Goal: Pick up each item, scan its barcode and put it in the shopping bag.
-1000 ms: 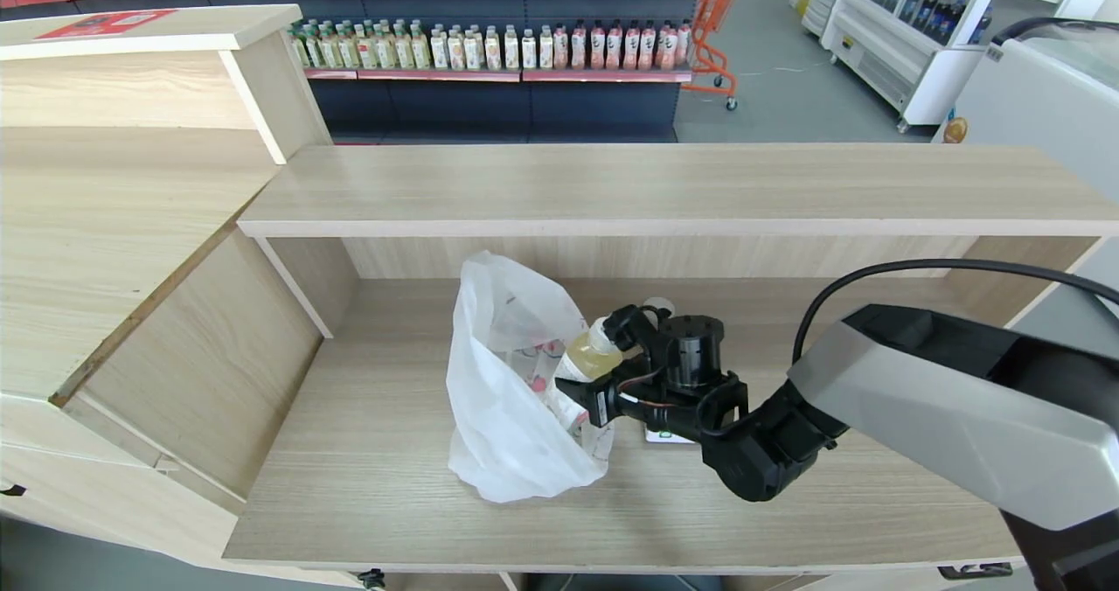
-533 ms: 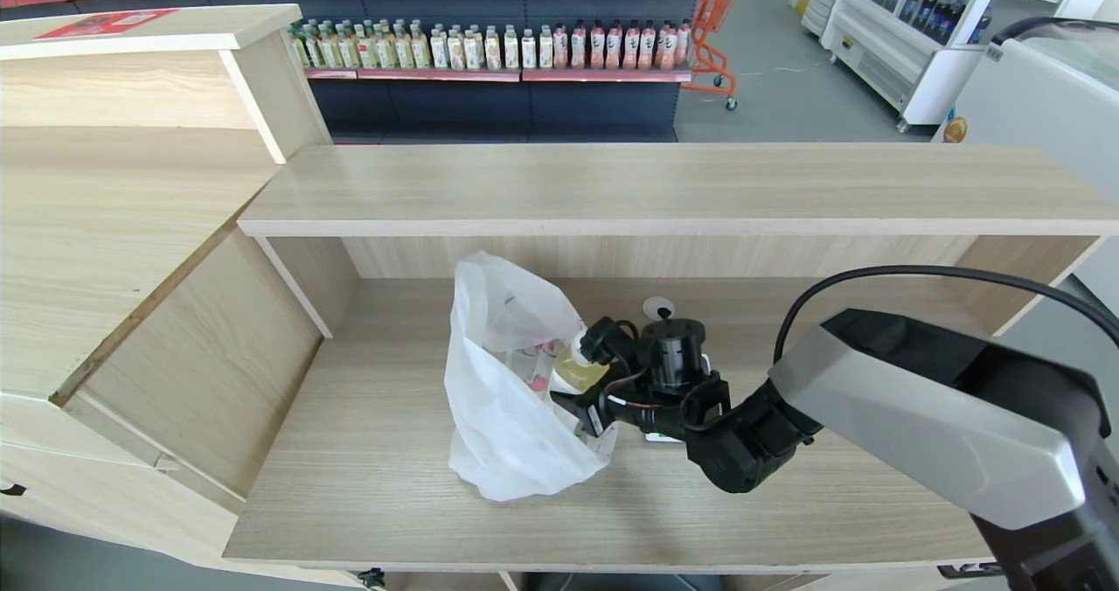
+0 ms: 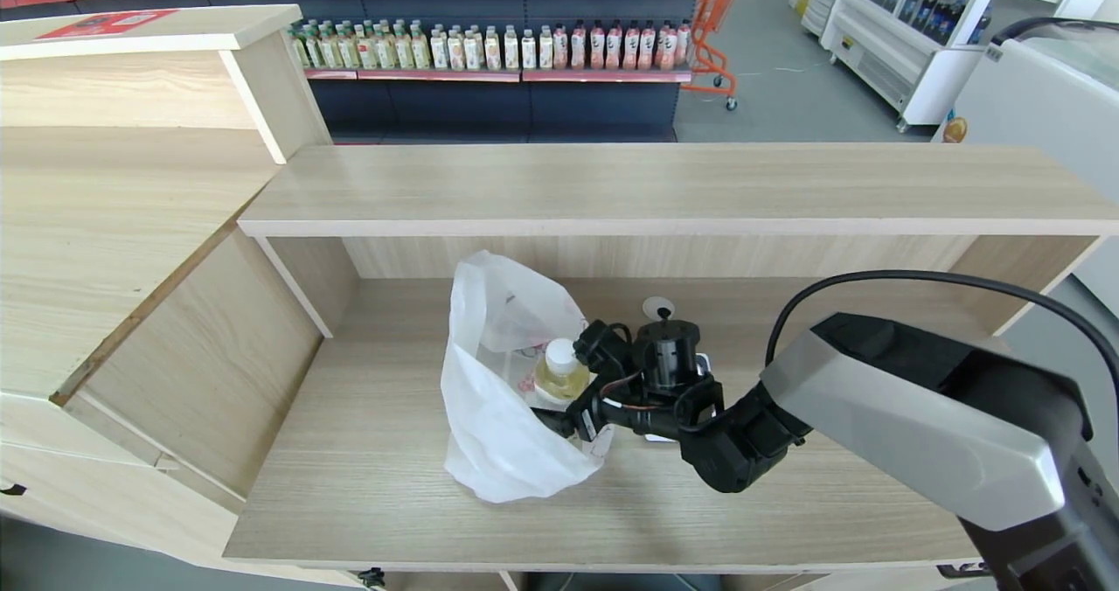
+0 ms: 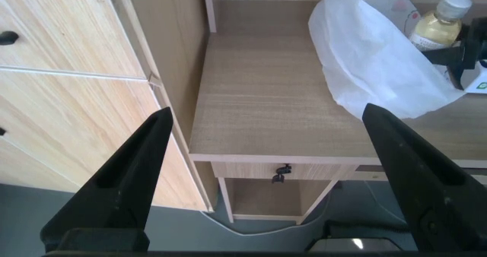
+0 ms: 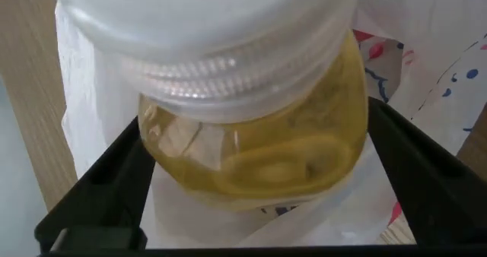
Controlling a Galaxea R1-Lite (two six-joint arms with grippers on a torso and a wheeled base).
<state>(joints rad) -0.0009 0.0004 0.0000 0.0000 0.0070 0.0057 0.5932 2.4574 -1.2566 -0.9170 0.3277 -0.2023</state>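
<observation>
At bag (image 3: 489, 438): right tool (image 3: 574, 383) open around bottle (image 3: 559, 371); grommet (image 3: 657, 308) behind.

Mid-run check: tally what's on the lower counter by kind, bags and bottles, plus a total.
shopping bag: 1
bottle: 1, yellow liquid, white cap, between the right gripper's open fingers at the bag's mouth
Total: 2. Whether more items lie inside the bag cannot be told.

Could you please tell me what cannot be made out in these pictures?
- Lower body and any barcode of the bottle: head view, hidden by the right gripper and the shopping bag.
- Top of the bottle's cap: right wrist view, cut off by the picture's edge.
- Other contents of the bag: head view, only vague shapes through the plastic.
</observation>
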